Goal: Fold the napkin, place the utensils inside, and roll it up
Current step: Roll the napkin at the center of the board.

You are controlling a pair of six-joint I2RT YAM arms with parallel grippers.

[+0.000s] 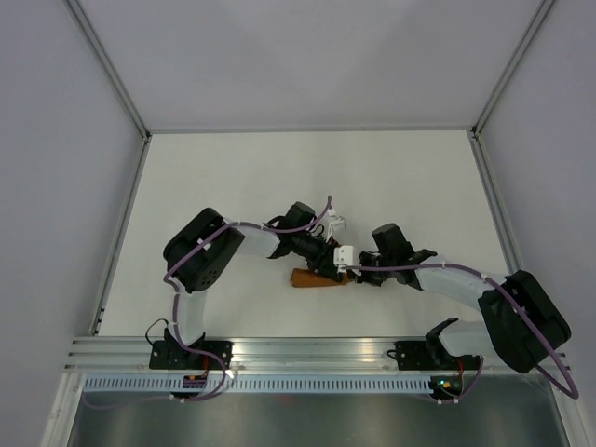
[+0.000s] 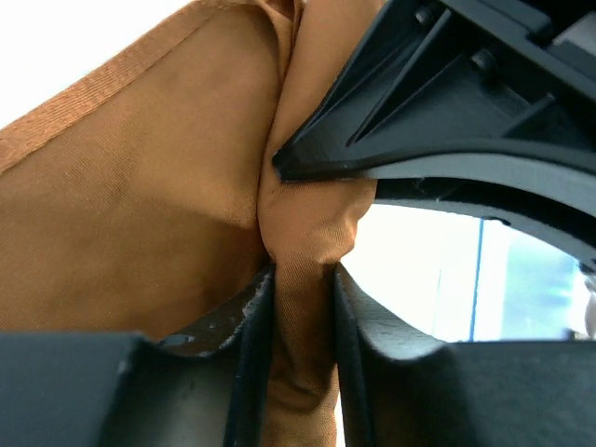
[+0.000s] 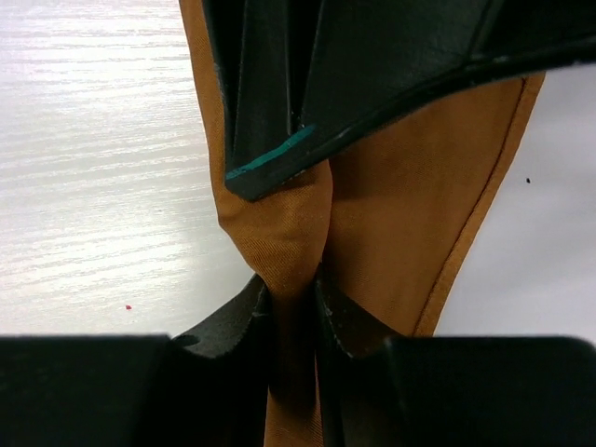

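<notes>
The rust-orange napkin [image 1: 310, 277] lies bunched into a short, narrow bundle at the middle of the white table, between the two arms. My left gripper [image 1: 335, 264] comes down on its right end from the left. My right gripper [image 1: 354, 274] meets it there from the right. In the left wrist view the napkin [image 2: 140, 214] fills the left side, and my left gripper [image 2: 304, 279] is shut on a raised fold of it. The right gripper [image 3: 291, 284] pinches a fold of the napkin [image 3: 410, 205] in the same way. The utensils are hidden.
Each wrist view has the other gripper's black finger [image 2: 438, 102] [image 3: 326, 84] close above the pinched fold. White table [image 1: 279, 177] spreads around the bundle. Metal posts [image 1: 121, 93] edge the back corners, and an aluminium rail [image 1: 307, 349] runs along the near edge.
</notes>
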